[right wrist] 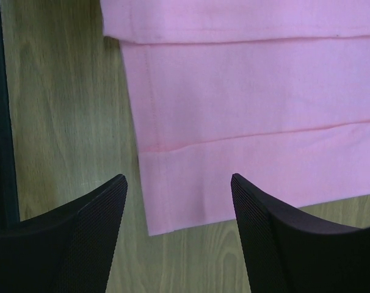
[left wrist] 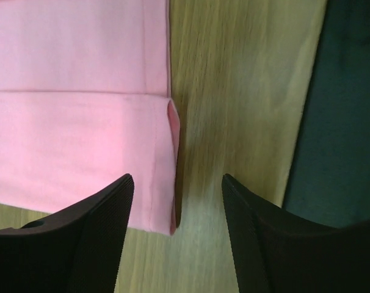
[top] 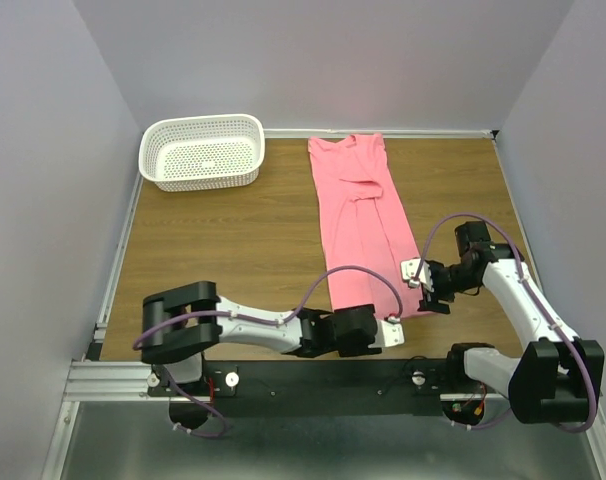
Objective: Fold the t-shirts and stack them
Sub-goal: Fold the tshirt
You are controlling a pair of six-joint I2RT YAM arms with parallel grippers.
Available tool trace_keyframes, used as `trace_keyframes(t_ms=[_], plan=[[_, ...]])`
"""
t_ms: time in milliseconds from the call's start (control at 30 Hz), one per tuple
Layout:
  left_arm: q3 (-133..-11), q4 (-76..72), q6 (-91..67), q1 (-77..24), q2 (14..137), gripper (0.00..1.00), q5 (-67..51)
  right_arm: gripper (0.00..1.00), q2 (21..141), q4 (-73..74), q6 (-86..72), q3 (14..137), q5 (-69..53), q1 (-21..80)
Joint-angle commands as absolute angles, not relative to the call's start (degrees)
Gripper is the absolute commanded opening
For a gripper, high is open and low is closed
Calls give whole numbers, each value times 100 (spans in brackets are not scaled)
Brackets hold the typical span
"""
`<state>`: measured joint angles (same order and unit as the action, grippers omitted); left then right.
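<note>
Bench (top: 223, 250) of brown wood, seen from above. We see a salmon-pink t-shirt (top: 361, 225) lying flat on it, right of centre. It is folded lengthwise into a long narrow strip, with its neck at the far edge and its hem close to the near edge. A white perforated basket (top: 201, 178) stands at the far left corner, well apart from the shirt. The left arm (top: 263, 325) reaches along the near edge to the hem, and the right arm (top: 523, 295) bends in toward the hem's right corner. In the left wrist view, the left fingers (left wrist: 81, 244) stand apart and are clamped on nothing. The shirt's folded hem corner lies on the bench below, passing behind one finger, and bare wood shows in the gap between them. A dark rail (left wrist: 344, 122) runs down the right side. In the right wrist view, the right fingers (right wrist: 289, 244) are also apart and hold nothing. We see a stepped corner of layered pink cloth lying flat below them, reaching into the gap, with bare wood beside it.
</note>
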<state>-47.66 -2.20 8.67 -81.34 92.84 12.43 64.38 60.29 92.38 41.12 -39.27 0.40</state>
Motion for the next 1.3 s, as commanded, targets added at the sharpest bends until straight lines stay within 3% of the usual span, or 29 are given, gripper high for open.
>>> trace_keyframes(t_ms=[0, 200, 233, 333, 533, 633, 700, 1267], plan=[[-5220, 166, 1318, -8069, 9903, 66, 1714, 76, 6521, 6170, 9501, 4026, -3832, 35], [-5379, 237, 1485, -7752, 10134, 47, 1661, 74, 6662, 6038, 9536, 3903, -3797, 35], [-5362, 246, 1494, -7752, 10160, 33, 1679, 73, 6688, 6029, 9536, 3876, -3771, 35], [-5335, 360, 1547, -7752, 10274, 29, 1652, 72, 6732, 6003, 9554, 3867, -3587, 26], [-5151, 317, 1626, -7761, 10161, 32, 1477, 73, 6803, 6073, 9694, 3894, -3463, 26], [-5045, 220, 1661, -7813, 9906, 50, 1433, 73, 6899, 6240, 9869, 3859, -3550, 26], [-5019, 185, 1722, -7822, 9687, 55, 1389, 73, 6969, 6293, 9888, 3806, -3603, 26], [-4878, 246, 2188, -7822, 9843, 59, 976, 71, 7224, 5845, 9888, 3727, -3322, 26]])
